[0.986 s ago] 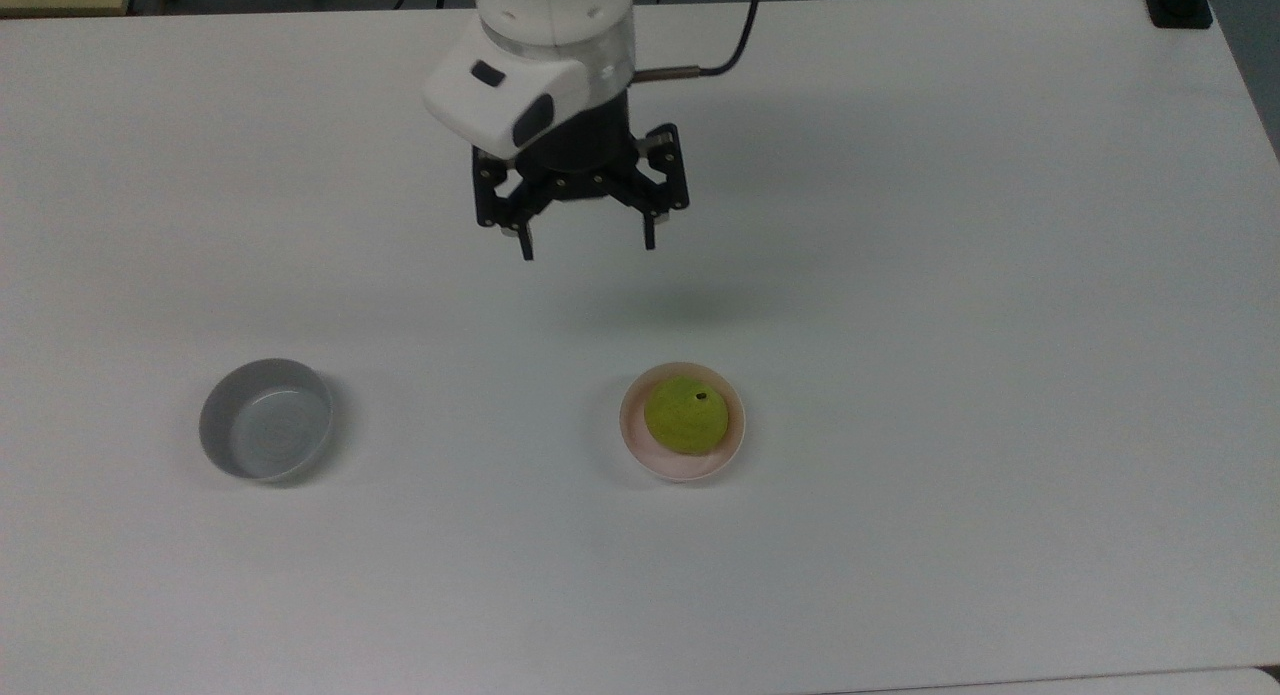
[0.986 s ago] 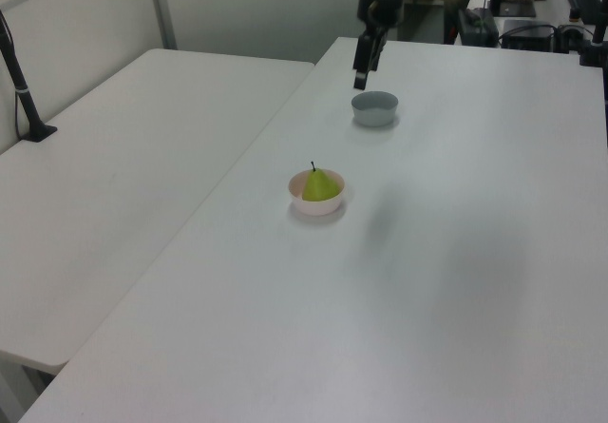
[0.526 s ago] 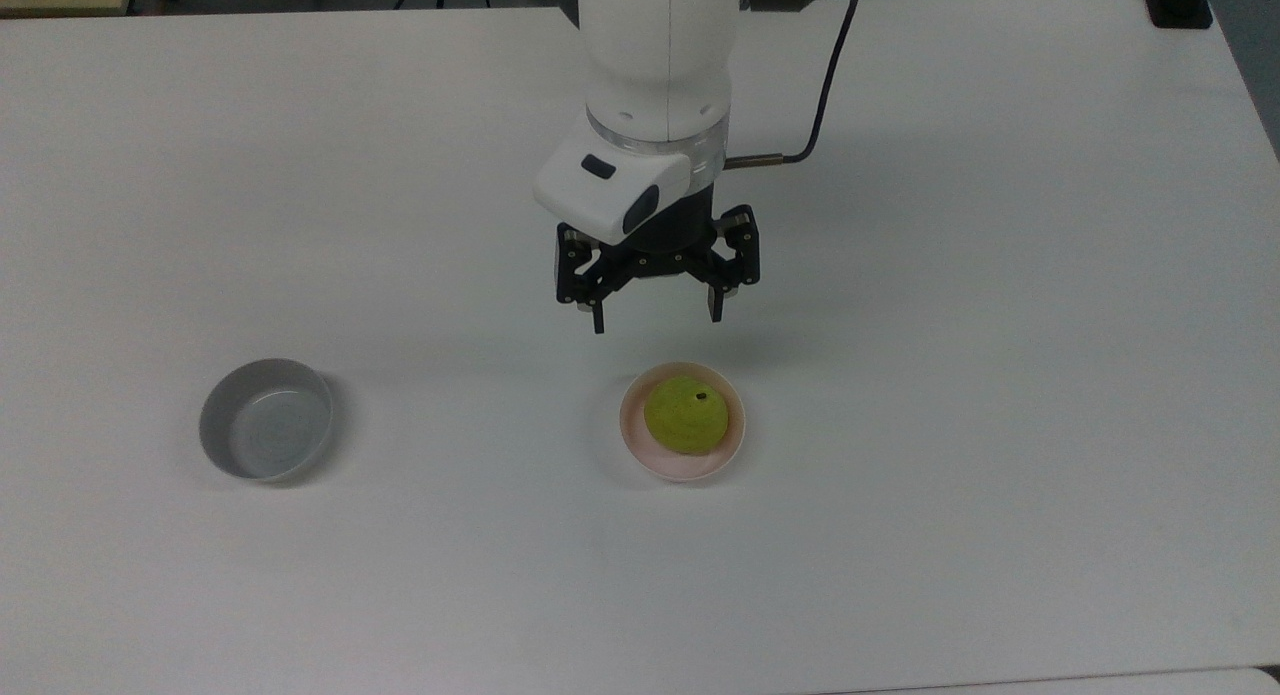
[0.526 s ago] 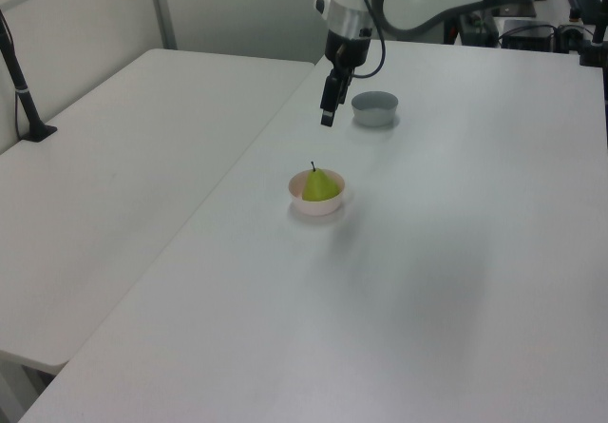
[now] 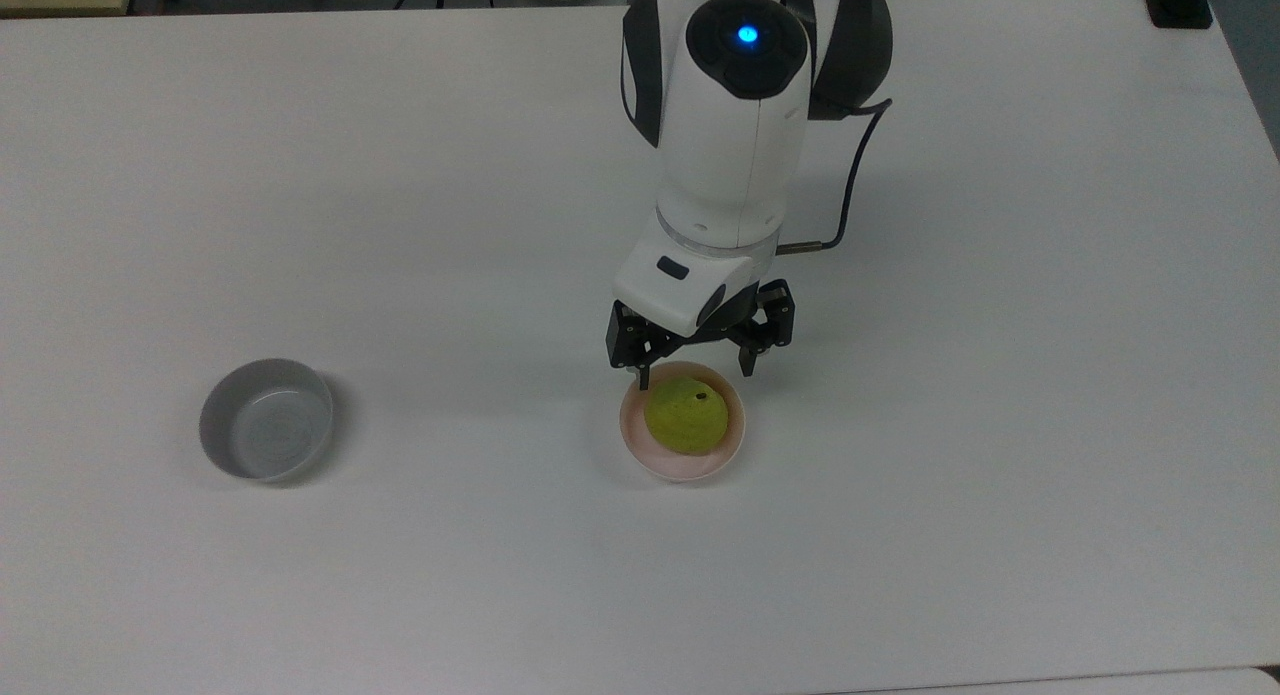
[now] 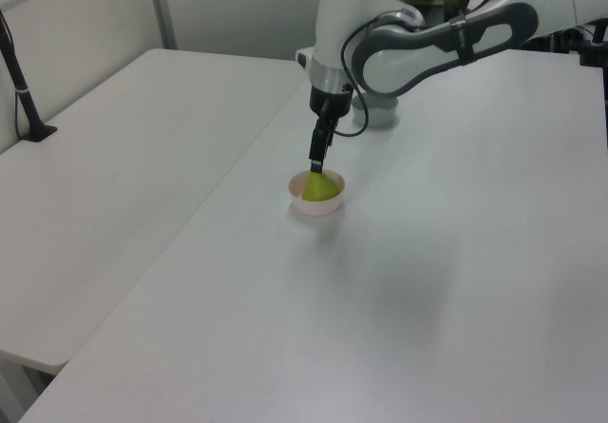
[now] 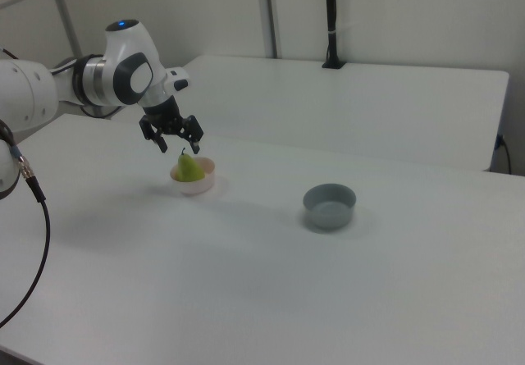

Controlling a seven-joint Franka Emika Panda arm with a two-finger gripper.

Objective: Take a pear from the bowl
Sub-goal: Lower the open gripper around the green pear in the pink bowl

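Left view: grey bowl (image 6: pixel 378 111) probably arm-hidden.

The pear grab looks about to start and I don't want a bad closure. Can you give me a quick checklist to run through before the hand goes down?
1. The hand is open, fingers spread wider than the pear: ok.
2. The pear sits in the pink bowl, stem end up in the right view: ok.
3. The hand is centred over the pear: ok.
4. Fingertips clear of the bowl rim: ok.
5. Nothing else is near the bowl; the grey bowl stands well apart: ok.
6. The pear is not yet touched or lifted: ok.
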